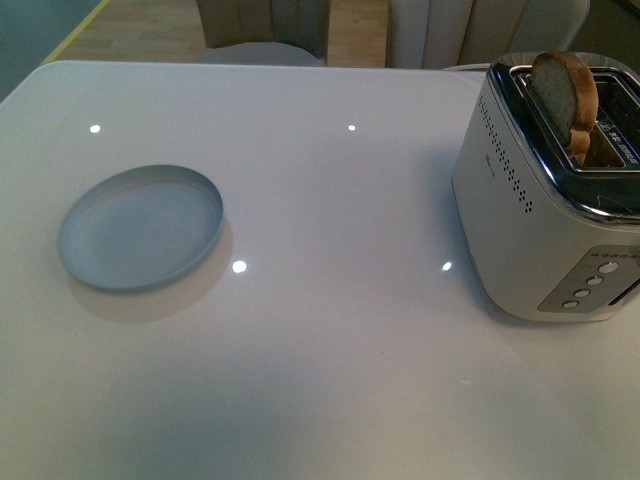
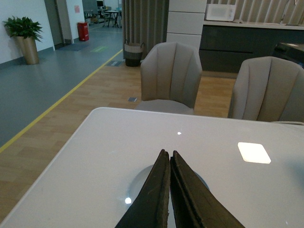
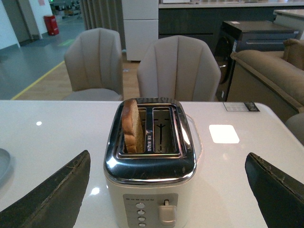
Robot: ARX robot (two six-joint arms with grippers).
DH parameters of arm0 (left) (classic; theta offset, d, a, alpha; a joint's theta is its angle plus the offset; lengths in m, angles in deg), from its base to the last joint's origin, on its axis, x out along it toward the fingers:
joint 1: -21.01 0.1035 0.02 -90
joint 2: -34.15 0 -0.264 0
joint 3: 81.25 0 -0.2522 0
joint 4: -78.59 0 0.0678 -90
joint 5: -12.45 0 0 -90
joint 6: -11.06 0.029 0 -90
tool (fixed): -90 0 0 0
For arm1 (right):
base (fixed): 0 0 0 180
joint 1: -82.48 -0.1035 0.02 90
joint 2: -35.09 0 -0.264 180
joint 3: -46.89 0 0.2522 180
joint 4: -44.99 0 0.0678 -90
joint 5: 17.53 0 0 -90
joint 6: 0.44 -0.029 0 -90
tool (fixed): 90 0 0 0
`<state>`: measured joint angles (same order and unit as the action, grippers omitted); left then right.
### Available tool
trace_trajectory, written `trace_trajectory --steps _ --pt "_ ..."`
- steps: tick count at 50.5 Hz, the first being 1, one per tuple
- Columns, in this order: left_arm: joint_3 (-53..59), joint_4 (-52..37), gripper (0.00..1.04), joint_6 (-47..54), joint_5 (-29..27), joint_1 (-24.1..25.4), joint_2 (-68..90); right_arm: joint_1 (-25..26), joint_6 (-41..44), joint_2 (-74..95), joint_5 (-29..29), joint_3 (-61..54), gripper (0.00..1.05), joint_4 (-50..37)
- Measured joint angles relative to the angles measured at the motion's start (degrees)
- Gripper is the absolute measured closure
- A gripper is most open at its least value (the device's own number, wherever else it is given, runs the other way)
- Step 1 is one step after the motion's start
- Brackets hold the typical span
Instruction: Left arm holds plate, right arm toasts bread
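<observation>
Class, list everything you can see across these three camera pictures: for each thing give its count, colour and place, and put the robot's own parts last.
plate: one, pale blue-grey, empty, on the table's left side.
toaster: one, white with chrome top, on the table's right side.
bread: one slice, light brown with darker crust, standing up out of one toaster slot; the other slot is empty.
table: one, glossy white, with ceiling lights reflected in it.
chairs: two, beige, behind the table's far edge.
potted plant: one, green, far back by the wall.
left tool: one, black, shut, above the plate.
right tool: one, black, open, its fingers short of the toaster and higher than it.
</observation>
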<state>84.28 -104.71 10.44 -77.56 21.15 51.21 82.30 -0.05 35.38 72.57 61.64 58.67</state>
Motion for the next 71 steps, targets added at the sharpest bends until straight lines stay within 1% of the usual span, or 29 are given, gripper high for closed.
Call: trace_trajectory --steps 23,26,29,53,54,58,60,61,65,69,71 --pt "0.00 7.23 1.02 0.00 0.00 0.00 -7.26 0.00 0.00 0.00 0.02 0.00 0.09 0.00" --pt "-0.02 13.70 1.02 0.02 0.02 0.00 -11.85 0.00 0.00 0.00 0.00 0.00 0.09 0.00" --pt "-0.02 16.35 1.02 0.00 0.00 0.00 -15.06 0.00 0.00 0.00 0.02 0.00 0.09 0.00" --pt "-0.02 16.98 1.02 0.00 0.00 0.00 -16.70 0.00 0.00 -0.02 0.00 0.00 0.09 0.02" --pt "-0.02 16.98 1.00 0.00 0.00 0.00 -16.70 0.00 0.00 -0.02 0.00 0.00 0.09 0.02" --pt "-0.02 16.98 0.80 0.00 0.00 0.00 -16.70 0.00 0.00 -0.02 0.00 0.00 0.09 0.02" --pt "-0.02 16.98 0.73 0.00 0.00 0.00 -16.70 0.00 0.00 -0.02 0.00 0.00 0.09 0.02" --pt "-0.02 16.98 0.71 0.00 0.00 0.00 -16.70 0.00 0.00 -0.02 0.02 0.00 0.09 0.02" --pt "-0.02 16.98 0.57 0.00 0.00 0.00 -16.70 0.00 0.00 -0.02 0.02 0.00 0.09 0.02" --pt "-0.02 16.98 0.46 0.00 0.00 0.00 -16.70 0.00 0.00 -0.02 0.00 0.00 0.09 0.02" --pt "-0.02 16.98 0.39 0.00 0.00 0.00 -16.70 0.00 0.00 -0.02 0.00 0.00 0.09 0.02"
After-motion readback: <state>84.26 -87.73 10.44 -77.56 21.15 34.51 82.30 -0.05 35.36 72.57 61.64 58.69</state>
